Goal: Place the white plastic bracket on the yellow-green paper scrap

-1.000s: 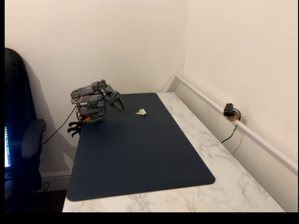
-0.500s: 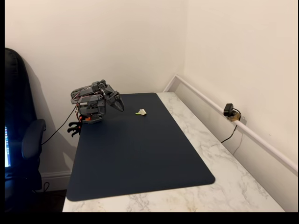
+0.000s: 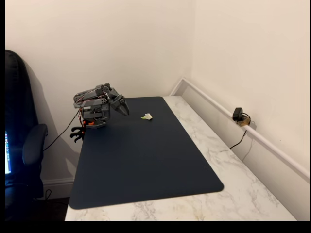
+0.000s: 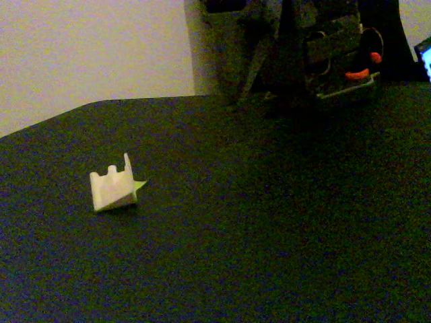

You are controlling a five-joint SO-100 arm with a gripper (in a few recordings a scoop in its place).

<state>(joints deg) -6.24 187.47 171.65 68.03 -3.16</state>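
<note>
The white plastic bracket rests on the dark mat near its far edge. Close up, the bracket is a small cream wedge with notched upright walls. It sits on the yellow-green paper scrap, of which a thin corner sticks out at its side towards the arm. My gripper hangs folded by the arm's base at the mat's back left. It is well left of the bracket, not touching it, with the fingers together and nothing between them.
The dark blue mat covers most of the marble table. A small camera with a cable sits by the right wall rail. An office chair stands off the table's left side.
</note>
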